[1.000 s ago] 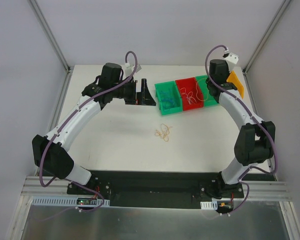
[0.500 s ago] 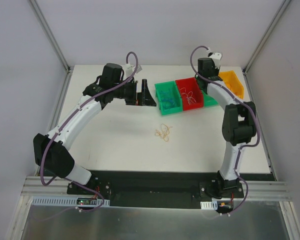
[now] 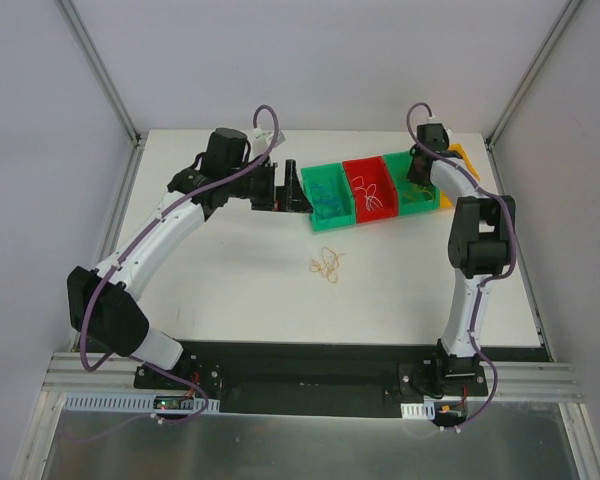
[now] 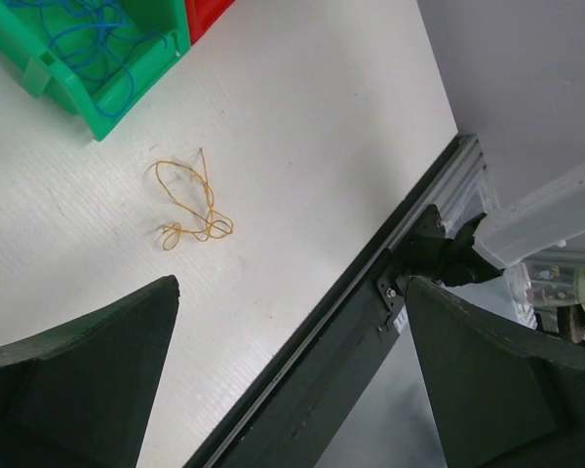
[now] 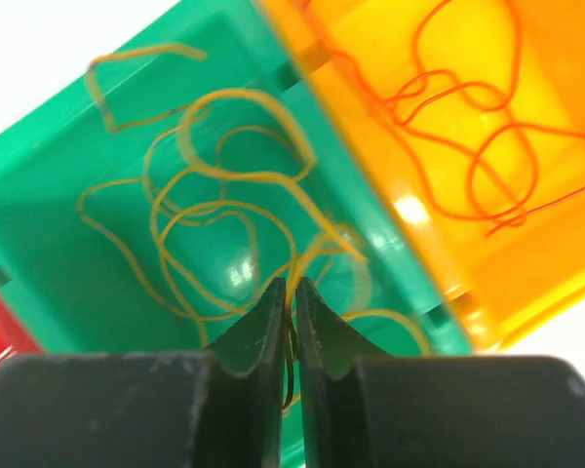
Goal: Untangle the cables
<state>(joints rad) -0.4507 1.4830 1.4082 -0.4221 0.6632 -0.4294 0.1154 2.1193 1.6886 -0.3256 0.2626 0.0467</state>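
Observation:
Loose yellow cables (image 5: 224, 210) lie in a green bin (image 5: 49, 244). My right gripper (image 5: 291, 285) hangs over it, jaws pinched on one yellow cable strand (image 5: 317, 249) that runs up between the tips. From above, the right gripper (image 3: 418, 180) sits over that same green bin (image 3: 420, 200). A small tangle of yellow cables (image 3: 327, 265) rests on the white table; the left wrist view shows the tangle (image 4: 188, 205) too. My left gripper (image 4: 291, 288) is wide open and holds nothing. It hovers by the bin row's left end (image 3: 288, 188).
Bins stand in a row at the back: green bin (image 3: 330, 200) with blue cables (image 4: 97, 39), red bin (image 3: 372, 188) with white cables, then the green one, then an orange bin (image 5: 487, 127) with orange cables (image 5: 468, 97). The black rail (image 4: 370, 322) marks the table's near edge.
My right arm has come down over the right green bin, still pinching a yellow strand. The left arm has barely moved.

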